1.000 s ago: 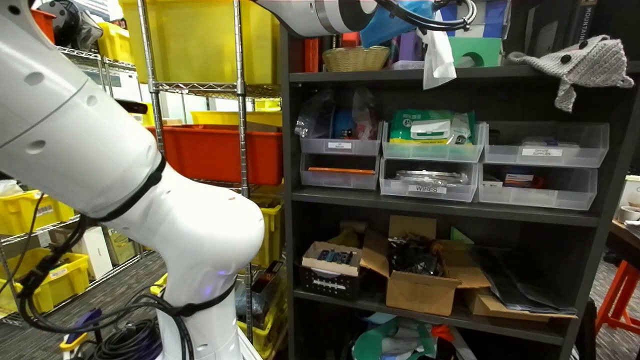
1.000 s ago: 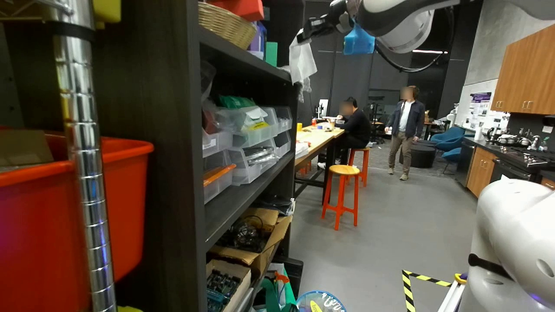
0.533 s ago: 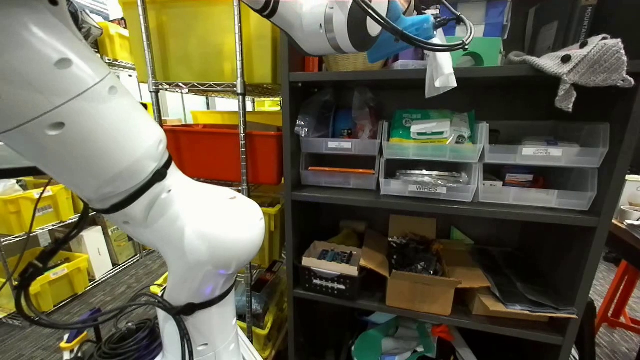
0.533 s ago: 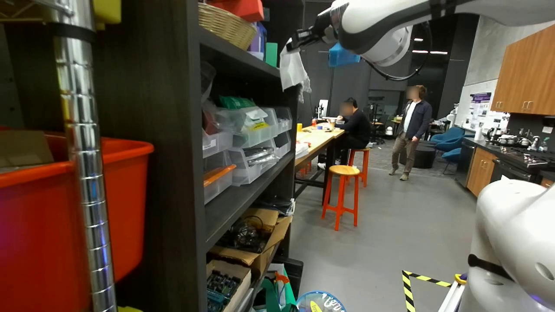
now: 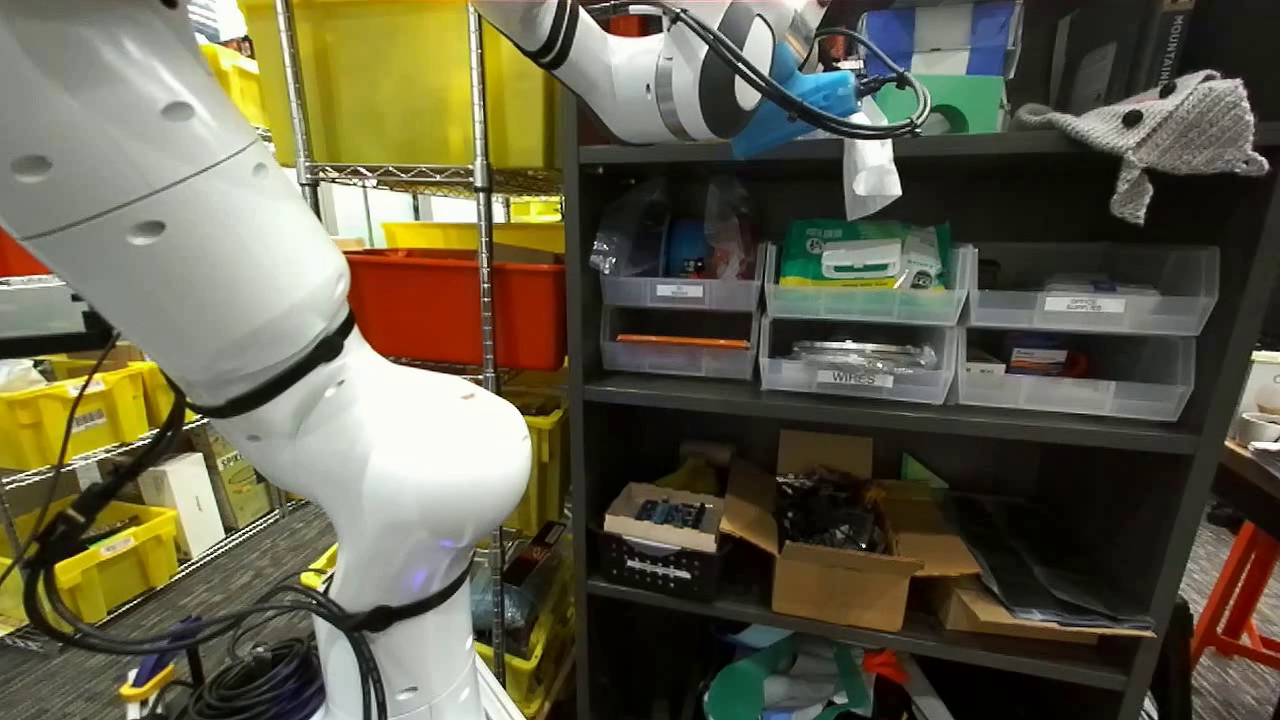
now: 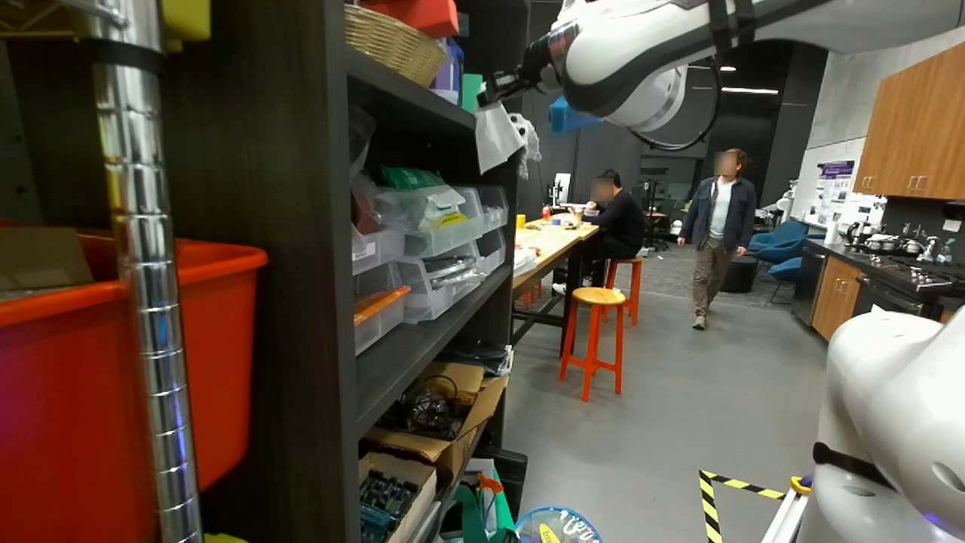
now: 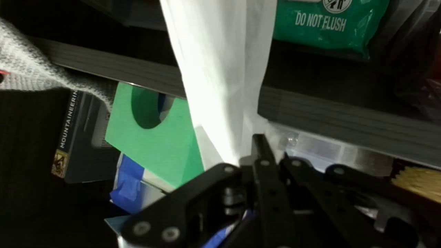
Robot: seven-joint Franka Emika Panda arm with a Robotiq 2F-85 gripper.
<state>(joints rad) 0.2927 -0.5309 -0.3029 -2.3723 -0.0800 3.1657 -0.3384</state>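
- The end effector (image 7: 259, 146) is pinching the upper end of a white tissue-like sheet (image 7: 220, 75), its fingers standing narrow.
- The sheet is hanging down in front of the upper shelf board (image 5: 985, 146); whether the two are touching is not showing clearly.
- Below that board, a green wipes pack (image 5: 815, 252) is sitting in a clear plastic bin (image 5: 865, 304).
- A green block with a round cutout (image 7: 155, 148) is standing on the upper shelf board, near the end effector.
- In an exterior view, a grey knitted toy animal (image 5: 1190, 120) is drooping over the board edge, farther right.
- In an exterior view, a wicker basket (image 6: 396, 44) is resting at the near end of the board.
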